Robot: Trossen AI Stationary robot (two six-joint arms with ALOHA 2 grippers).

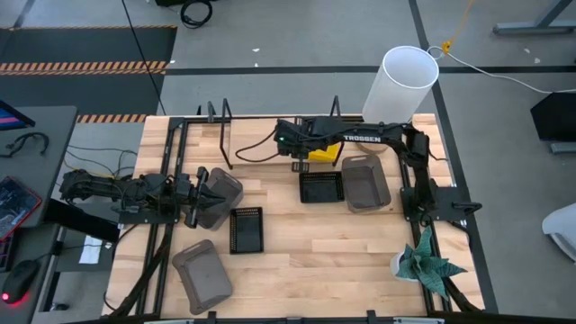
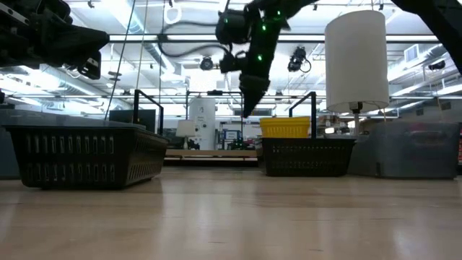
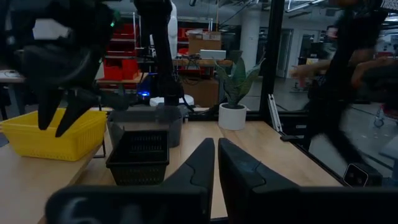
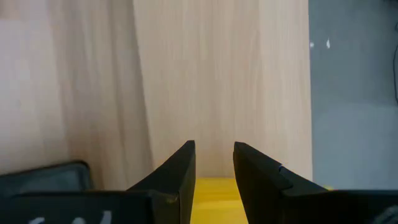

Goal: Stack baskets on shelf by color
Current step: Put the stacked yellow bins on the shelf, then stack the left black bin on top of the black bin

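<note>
My right gripper [image 4: 214, 152] is open and points down over the shelf [image 2: 209, 153], just left of the yellow basket [image 1: 326, 151] at the shelf's right end. In the low view it [image 2: 247, 108] hangs above the board. My left gripper [image 3: 216, 158] is shut and lies level, pointing toward the table's right, above a gray basket [image 1: 229, 184]. One black basket [image 1: 320, 186] and a gray basket [image 1: 366, 182] stand on the table near the shelf. Another black basket [image 1: 246, 229] and a gray basket [image 1: 202, 274] stand nearer the front. My left gripper is over the gray basket's left part, but it hangs well above the basket and does not touch it.
A tall white cylinder [image 1: 409, 85] stands at the far right corner and a potted plant [image 1: 423, 261] at the near right. The shelf's black end loops [image 2: 148, 108] rise at both ends. A person [image 3: 348, 81] moves beyond the table's right side. Bare wood lies at the table's middle front.
</note>
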